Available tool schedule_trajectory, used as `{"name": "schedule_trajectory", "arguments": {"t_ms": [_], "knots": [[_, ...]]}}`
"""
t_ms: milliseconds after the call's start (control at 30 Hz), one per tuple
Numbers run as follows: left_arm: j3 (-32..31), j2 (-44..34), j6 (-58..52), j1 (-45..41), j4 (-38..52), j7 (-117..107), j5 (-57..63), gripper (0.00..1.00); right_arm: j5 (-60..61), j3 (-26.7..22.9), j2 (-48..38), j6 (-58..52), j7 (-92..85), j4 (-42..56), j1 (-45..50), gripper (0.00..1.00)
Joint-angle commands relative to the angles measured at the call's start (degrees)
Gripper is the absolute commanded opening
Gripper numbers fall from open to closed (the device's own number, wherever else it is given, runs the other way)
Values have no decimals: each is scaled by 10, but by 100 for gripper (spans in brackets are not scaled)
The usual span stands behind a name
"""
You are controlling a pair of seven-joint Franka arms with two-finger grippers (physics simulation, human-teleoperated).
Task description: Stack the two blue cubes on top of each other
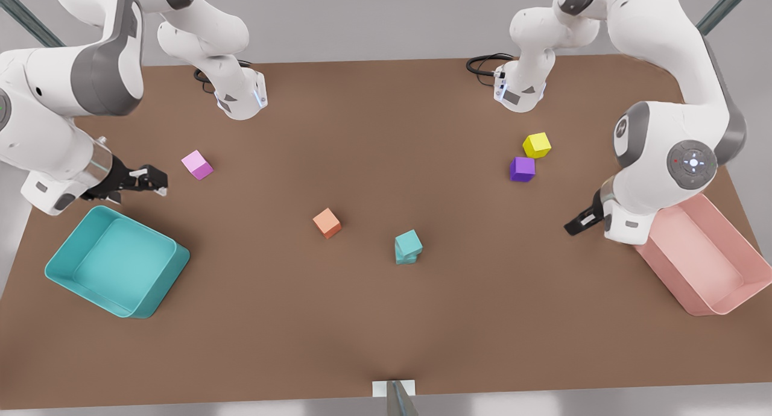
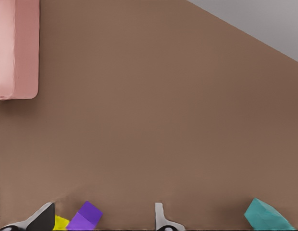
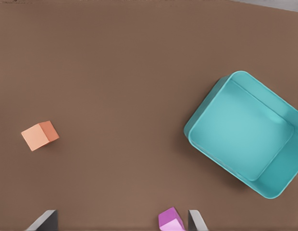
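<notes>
Left gripper (image 1: pixel 573 226) hangs low beside the pink plastic bin (image 1: pixel 733 283) at the front view's right. Its fingertips (image 2: pixel 161 219) stand apart, with nothing between them. Right gripper (image 1: pixel 155 181) hovers beside the teal plastic bin (image 1: pixel 151 295) at the front view's left, fingers also spread and empty.

The two blue cubes sit mid-table, one on the other. The upper small teal matte cube (image 1: pixel 409 241) rests on the lower teal cube (image 1: pixel 404 258), twisted slightly off square. The stack looks done, so what's probably left is for both arms to stay clear.

The stack lies toward table centre from the left gripper, on the side of the front view's left. The left arm is the nearer one and the right is well apart from the stack. The cubes have no long axis.

Count:
- 2 teal cubes
- 1 orange cube (image 1: pixel 327 223), near the stack
- 1 pale pink cube (image 1: pixel 197 164), near the right gripper
- 1 dark purple cube (image 1: pixel 522 169) touching or just beside 1 yellow cube (image 1: pixel 536 144)
- 2 bins, on a brown table (image 1: pixel 362 331)
</notes>
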Motion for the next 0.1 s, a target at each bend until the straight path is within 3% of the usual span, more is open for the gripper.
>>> {"name": "schedule_trajectory", "arguments": {"t_ms": [0, 67], "knots": [[10, -15, -182, 7, 5, 376, -4, 100, -1, 0, -5, 1, -6, -1, -1, 100], [13, -15, -182, 4, 5, 376, -5, 100, -1, 1, -7, 1, -6, -2, -1, 100]]}}
